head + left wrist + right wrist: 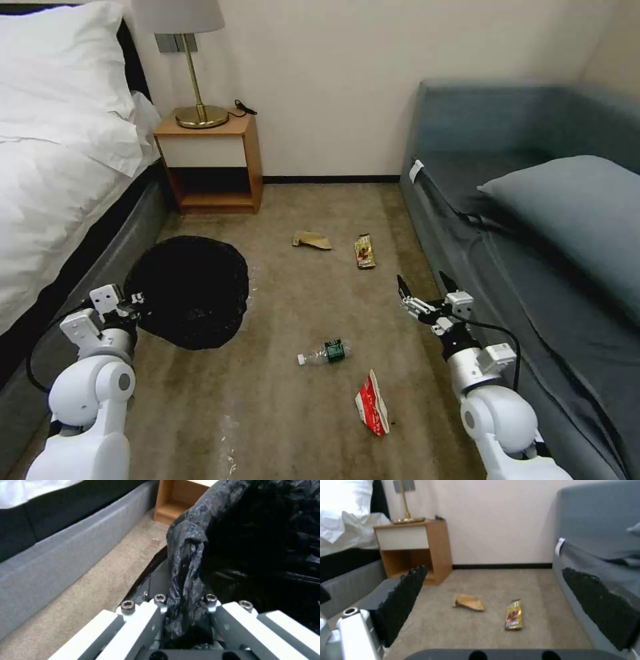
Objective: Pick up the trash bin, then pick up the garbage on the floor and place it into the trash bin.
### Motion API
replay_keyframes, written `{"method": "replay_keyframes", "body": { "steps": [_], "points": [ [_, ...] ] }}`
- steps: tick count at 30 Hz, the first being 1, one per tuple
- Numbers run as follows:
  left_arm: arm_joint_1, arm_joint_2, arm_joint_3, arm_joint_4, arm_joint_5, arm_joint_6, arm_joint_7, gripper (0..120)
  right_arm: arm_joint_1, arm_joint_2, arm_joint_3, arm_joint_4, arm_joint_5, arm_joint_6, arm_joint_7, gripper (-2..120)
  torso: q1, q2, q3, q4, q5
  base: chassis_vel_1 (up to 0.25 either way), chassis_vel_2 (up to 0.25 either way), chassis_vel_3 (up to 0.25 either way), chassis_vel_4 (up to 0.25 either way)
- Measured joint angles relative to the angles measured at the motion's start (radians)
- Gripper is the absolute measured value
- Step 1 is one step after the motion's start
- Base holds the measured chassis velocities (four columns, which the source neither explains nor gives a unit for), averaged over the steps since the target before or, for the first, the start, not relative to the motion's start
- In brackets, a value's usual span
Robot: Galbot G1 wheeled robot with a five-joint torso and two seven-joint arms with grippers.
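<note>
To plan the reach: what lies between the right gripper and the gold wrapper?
Bare carpet, as the right wrist view shows, between the open right gripper and the gold wrapper.

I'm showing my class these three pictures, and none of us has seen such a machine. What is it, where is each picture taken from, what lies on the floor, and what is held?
It is a wheeled robot with two arms that end in grippers. The wide picture comes from a camera on its head, looking down at the floor. The other two come from cameras on its wrists.

The left gripper is shut on the bag-covered rim of the trash bin; its wrist picture shows the black bag pinched between the fingers.

The right gripper is open and holds nothing, above the floor beside the grey sofa.

On the floor lie a bottle, a red-and-white wrapper, a gold wrapper and a paper scrap. The right wrist picture shows the last two ahead.
</note>
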Motion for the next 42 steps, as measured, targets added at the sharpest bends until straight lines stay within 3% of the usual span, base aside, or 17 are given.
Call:
{"method": "replay_keyframes", "body": {
  "steps": [3,5,6,9,17,19,28,35,42],
  "points": [
    [-0.003,-0.003,0.005,0.01,0.006,-0.001,0.0,3,0.01,-0.011,-0.044,-0.013,0.028,-0.068,0.039,100,0.0,0.0,0.0,0.0002,0.0002,0.0,0.0,0.0,0.0],
    [-0.006,-0.007,0.009,0.018,0.014,-0.005,0.0,3,0.018,-0.027,-0.085,0.004,0.116,-0.215,0.123,100,0.0,0.0,0.0,0.0001,0.0001,0.0,0.0,0.0,0.0],
    [-0.006,-0.007,0.009,0.018,0.014,-0.005,0.0,3,0.018,-0.027,-0.085,0.004,0.116,-0.215,0.123,100,0.0,0.0,0.0,0.0001,0.0001,0.0,0.0,0.0,0.0],
    [-0.004,-0.015,0.019,0.02,0.029,-0.009,0.0,3,0.047,-0.052,-0.139,0.008,0.175,-0.377,0.234,100,0.0,0.0,0.0,0.0002,0.0001,0.0,0.0,0.0,0.0],
    [-0.005,-0.036,0.042,0.026,0.051,-0.01,0.0,3,0.074,-0.074,-0.201,-0.031,0.211,-0.511,0.319,100,0.0,0.0,0.0,0.0002,0.0001,0.0,0.0,0.0,0.0],
    [-0.007,-0.042,0.049,0.041,0.058,-0.014,0.0,3,0.072,-0.075,-0.211,-0.046,0.219,-0.594,0.298,100,0.0,0.0,0.0,0.0001,0.0,0.0,0.0,0.0,0.0],
    [-0.005,-0.056,0.05,0.059,0.064,-0.032,0.003,3,0.065,-0.123,-0.273,-0.1,0.241,-0.727,0.241,100,0.0,0.0,0.0,0.0001,0.0003,0.0,0.0,0.0,0.0],
    [0.003,-0.073,0.05,0.055,0.07,-0.034,0.006,3,0.075,-0.125,-0.294,-0.138,0.243,-0.755,0.232,100,0.0,0.0,0.0,0.0,0.0002,0.0,0.0,0.0,0.0],
    [0.01,-0.08,0.051,0.042,0.079,-0.036,0.004,3,0.094,-0.093,-0.286,-0.202,0.19,-0.765,0.134,100,0.0,0.0,0.0,0.0002,0.0001,0.0,0.0,0.0,0.0]
  ]
}}
